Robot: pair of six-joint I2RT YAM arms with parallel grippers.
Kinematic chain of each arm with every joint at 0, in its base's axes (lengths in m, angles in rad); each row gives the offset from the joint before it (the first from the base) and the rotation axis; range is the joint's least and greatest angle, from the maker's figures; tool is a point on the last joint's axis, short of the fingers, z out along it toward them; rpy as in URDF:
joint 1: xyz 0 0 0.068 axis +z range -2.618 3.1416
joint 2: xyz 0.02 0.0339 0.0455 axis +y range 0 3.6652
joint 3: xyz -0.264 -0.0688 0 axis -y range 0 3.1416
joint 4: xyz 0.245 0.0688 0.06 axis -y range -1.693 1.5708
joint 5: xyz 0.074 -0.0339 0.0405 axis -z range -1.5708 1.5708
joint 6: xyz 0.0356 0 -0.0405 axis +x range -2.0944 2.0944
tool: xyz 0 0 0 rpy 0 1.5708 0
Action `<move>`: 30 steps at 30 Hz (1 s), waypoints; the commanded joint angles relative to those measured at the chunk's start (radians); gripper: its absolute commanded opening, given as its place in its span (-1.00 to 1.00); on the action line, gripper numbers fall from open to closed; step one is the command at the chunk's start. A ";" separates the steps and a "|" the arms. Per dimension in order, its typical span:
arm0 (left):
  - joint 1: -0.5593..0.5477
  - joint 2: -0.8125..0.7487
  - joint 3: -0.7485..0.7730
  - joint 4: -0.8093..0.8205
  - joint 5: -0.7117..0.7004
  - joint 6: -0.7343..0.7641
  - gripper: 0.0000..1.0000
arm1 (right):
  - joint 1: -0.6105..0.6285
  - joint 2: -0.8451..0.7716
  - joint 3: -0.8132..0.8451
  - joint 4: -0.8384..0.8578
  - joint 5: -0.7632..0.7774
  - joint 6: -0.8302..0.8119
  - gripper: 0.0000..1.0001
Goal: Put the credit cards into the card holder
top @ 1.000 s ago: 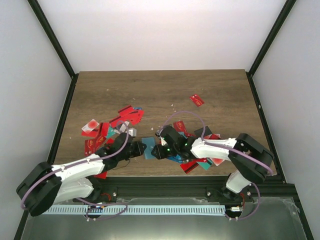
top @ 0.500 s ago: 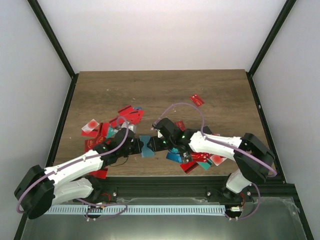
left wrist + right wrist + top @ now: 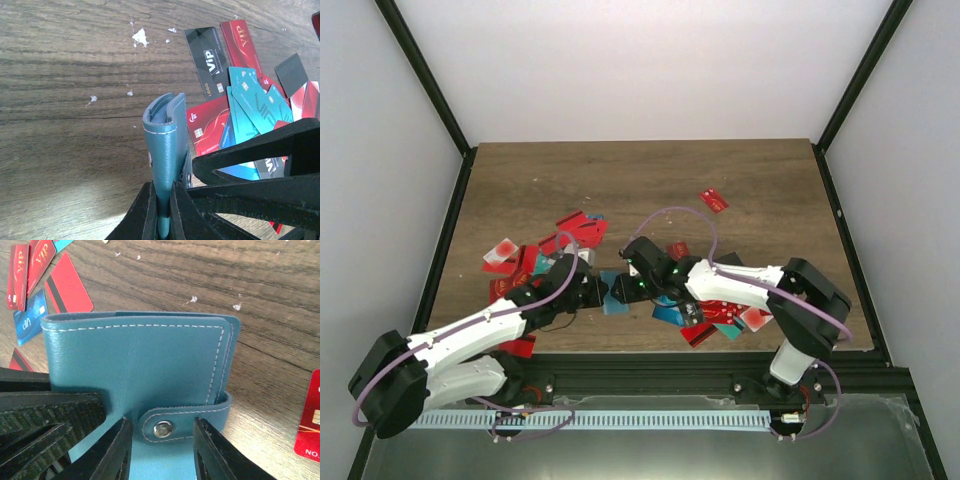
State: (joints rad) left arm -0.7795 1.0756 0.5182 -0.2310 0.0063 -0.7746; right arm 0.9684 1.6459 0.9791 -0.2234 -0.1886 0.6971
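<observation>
Shows card holder (image 3: pixel 616 298) at lower centre of overhead frame, upright on edge, clamped in left pincer (image 3: pixel 162 212). Places right pincer (image 3: pixel 162 447) square to its broad face, fingers apart astride the snap strap (image 3: pixel 186 421). Leaves credit cards (image 3: pixel 582 229) strewn over counter (image 3: pixel 640 180).

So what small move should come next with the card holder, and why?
Probably the right gripper should close on the strap and pull it off its snap: the card holder is fastened shut, and the left gripper pinches it on edge.
</observation>
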 commanded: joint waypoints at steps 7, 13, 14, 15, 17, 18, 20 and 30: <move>-0.013 -0.014 0.046 -0.028 0.008 0.033 -0.92 | 0.013 0.054 0.068 -0.072 0.088 0.016 -0.39; -0.015 -0.022 0.061 -0.061 -0.015 0.045 -0.92 | 0.013 0.061 0.069 -0.104 0.121 0.023 -0.68; -0.014 -0.024 0.062 -0.064 -0.017 0.046 -0.92 | 0.013 0.060 0.068 -0.105 0.121 0.025 -0.73; -0.014 -0.025 0.063 -0.066 -0.018 0.046 -0.92 | 0.013 0.059 0.067 -0.106 0.122 0.026 -0.78; -0.015 -0.028 0.066 -0.071 -0.023 0.047 -0.92 | 0.013 0.054 0.064 -0.110 0.126 0.028 -0.89; -0.015 -0.029 0.067 -0.074 -0.024 0.048 -0.92 | 0.013 0.053 0.061 -0.116 0.138 0.030 -0.98; -0.014 -0.034 0.070 -0.082 -0.030 0.050 -0.92 | 0.013 0.047 0.058 -0.134 0.166 0.035 -0.99; -0.014 -0.035 0.061 -0.104 -0.067 0.064 -0.92 | 0.003 -0.018 -0.037 -0.129 0.210 0.045 -0.99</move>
State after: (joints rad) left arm -0.7910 1.0451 0.5575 -0.3382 -0.0391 -0.7265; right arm 0.9783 1.6768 0.9787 -0.3374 -0.0105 0.7280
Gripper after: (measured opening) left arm 0.061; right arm 0.019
